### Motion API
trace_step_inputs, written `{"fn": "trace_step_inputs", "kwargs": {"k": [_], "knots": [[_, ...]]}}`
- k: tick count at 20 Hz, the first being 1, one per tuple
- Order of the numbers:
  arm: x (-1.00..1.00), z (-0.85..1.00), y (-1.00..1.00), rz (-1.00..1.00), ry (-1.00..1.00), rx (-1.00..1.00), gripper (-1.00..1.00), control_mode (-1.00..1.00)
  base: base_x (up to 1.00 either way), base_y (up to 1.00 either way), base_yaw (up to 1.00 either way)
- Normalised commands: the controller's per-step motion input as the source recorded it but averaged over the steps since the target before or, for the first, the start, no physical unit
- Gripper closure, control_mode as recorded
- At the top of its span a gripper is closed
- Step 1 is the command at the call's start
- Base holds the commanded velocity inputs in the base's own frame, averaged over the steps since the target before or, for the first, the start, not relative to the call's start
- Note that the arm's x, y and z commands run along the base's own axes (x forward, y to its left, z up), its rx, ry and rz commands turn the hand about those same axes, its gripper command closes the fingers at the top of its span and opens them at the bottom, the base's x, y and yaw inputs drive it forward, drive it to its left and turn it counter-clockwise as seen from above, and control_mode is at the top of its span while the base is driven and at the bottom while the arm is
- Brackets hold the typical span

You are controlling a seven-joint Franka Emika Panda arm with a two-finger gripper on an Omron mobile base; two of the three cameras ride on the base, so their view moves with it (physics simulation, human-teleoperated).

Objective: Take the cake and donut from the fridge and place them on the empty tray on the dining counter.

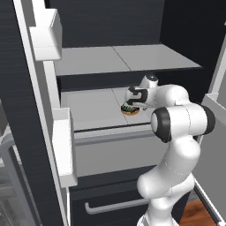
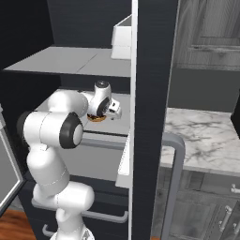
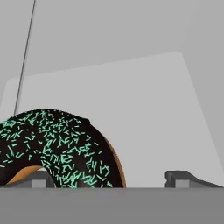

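The fridge (image 1: 92,108) stands open with its light grey shelves showing. The donut (image 1: 130,111), dark-frosted with green sprinkles on a tan base, lies on the middle shelf near its front edge. My gripper (image 1: 132,105) hangs right over the donut (image 2: 97,118), reaching down from the bent wrist. In the hand view the donut (image 3: 61,148) sits low and to the left, over the left fingertip (image 3: 37,179), while the right one (image 3: 188,177) stands apart from it. The gripper (image 3: 112,179) is open. The cake and the tray are out of view.
The upper shelf (image 1: 128,59) hangs just above the hand. The left door carries white bins (image 1: 62,141); the right door's edge (image 2: 152,93) stands close beside the arm. A closed drawer (image 1: 110,150) lies below the shelf. A marble counter top (image 2: 206,136) shows beyond the right door.
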Motion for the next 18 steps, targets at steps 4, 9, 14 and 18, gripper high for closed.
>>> {"fn": "trace_step_inputs", "kwargs": {"k": [4,9,14,18], "knots": [[-0.35,-0.73,0.12,0.0,0.09,0.0,1.0,-1.0,0.0,0.0,0.0],[-0.21,-0.56,0.11,0.0,0.01,0.0,1.0,-1.0,0.0,0.0,0.0],[-0.21,-0.34,0.02,0.0,-0.04,0.0,1.0,-1.0,0.0,0.0,0.0],[-0.54,-0.08,0.0,0.0,-0.13,0.0,1.0,-1.0,0.0,0.0,0.0]]}}
